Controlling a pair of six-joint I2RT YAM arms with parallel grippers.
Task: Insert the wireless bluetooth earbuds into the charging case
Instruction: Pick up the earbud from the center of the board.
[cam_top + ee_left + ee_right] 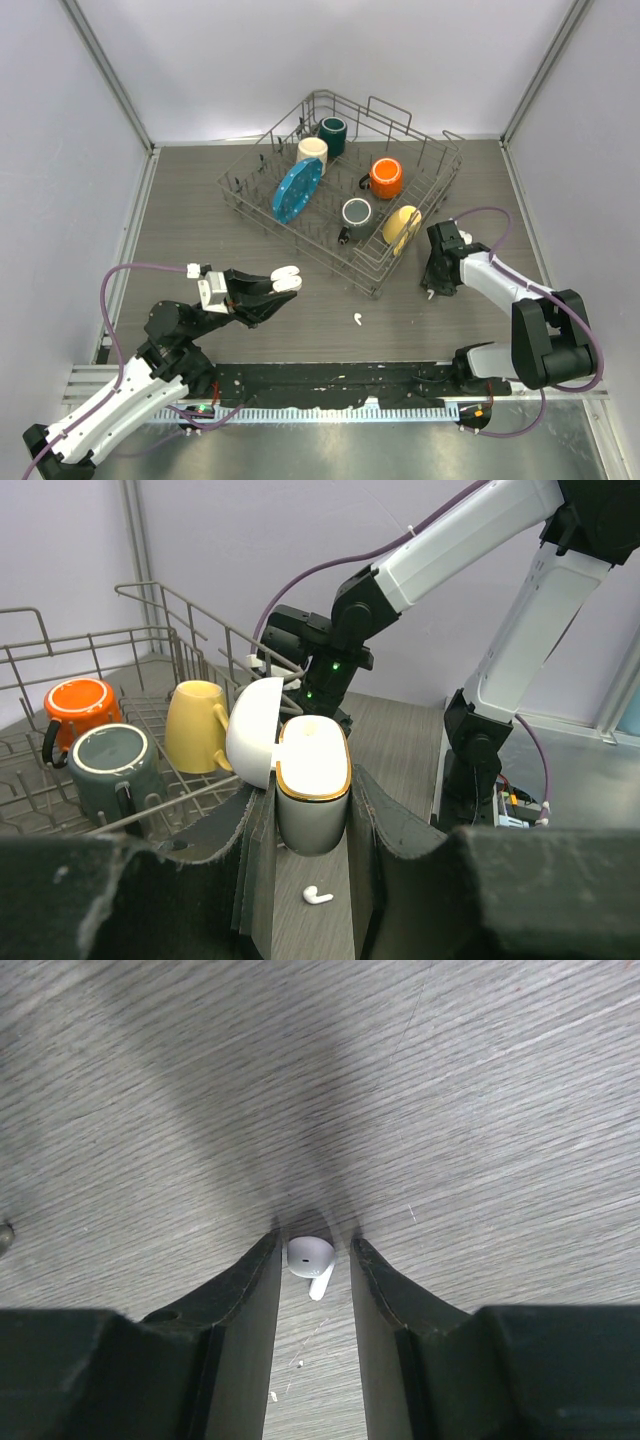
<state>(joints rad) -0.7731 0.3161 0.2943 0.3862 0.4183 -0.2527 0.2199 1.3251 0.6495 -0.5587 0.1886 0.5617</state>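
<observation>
My left gripper (278,287) is shut on a white charging case (287,277) with a gold rim and holds it above the table with its lid swung open. In the left wrist view the case (312,780) sits upright between the pads (375,815). One white earbud (357,319) lies on the table below and beyond it, and shows in the left wrist view (317,895). My right gripper (431,291) points down at the table by the rack's corner. In its wrist view the fingers straddle a second white earbud (308,1257) lying on the wood, with a gap at the right finger. Other earbuds are out of view.
A wire dish rack (440,190) stands at the back centre. It holds a blue plate (297,189) and teal (333,135), cream (312,152), orange (386,178), grey (356,214) and yellow (402,227) mugs. The right arm's cable loops over the table's right side.
</observation>
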